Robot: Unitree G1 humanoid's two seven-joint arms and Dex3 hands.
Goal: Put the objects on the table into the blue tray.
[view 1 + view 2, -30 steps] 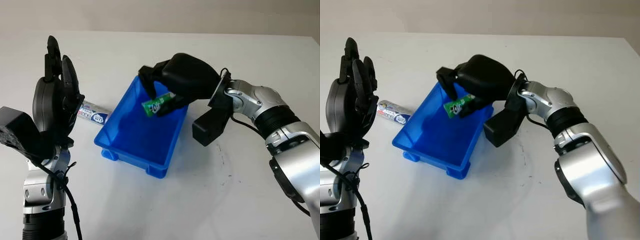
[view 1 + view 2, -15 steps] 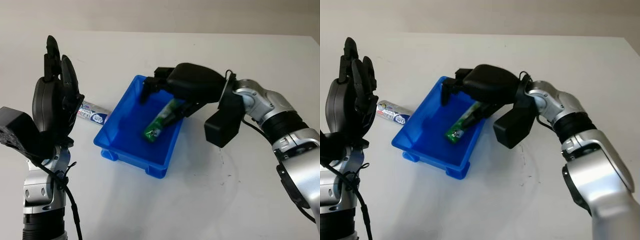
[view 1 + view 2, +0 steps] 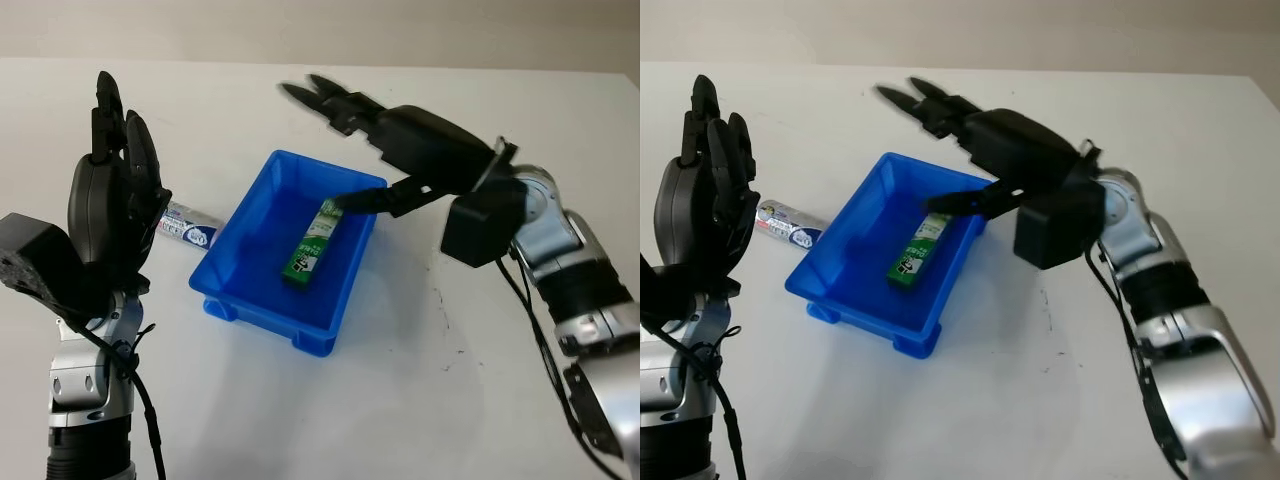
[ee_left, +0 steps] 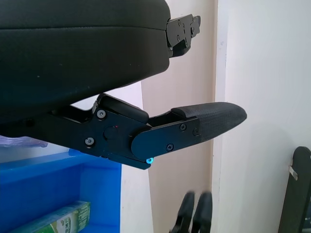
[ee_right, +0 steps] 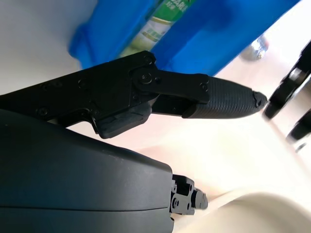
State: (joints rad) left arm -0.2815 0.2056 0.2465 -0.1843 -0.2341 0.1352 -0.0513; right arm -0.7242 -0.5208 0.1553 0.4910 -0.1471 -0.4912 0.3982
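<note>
Released green pack (image 3: 313, 242) lies in blue tray (image 3: 262, 292), below risen right robot hand (image 3: 385, 140).

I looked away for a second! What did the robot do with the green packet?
The right hand let go of the green packet, which dropped and now lies in the blue tray. The hand opened and lifted away over the tray's far edge. The left hand stayed raised at the left, and the tube stayed on the table beside the tray.
</note>
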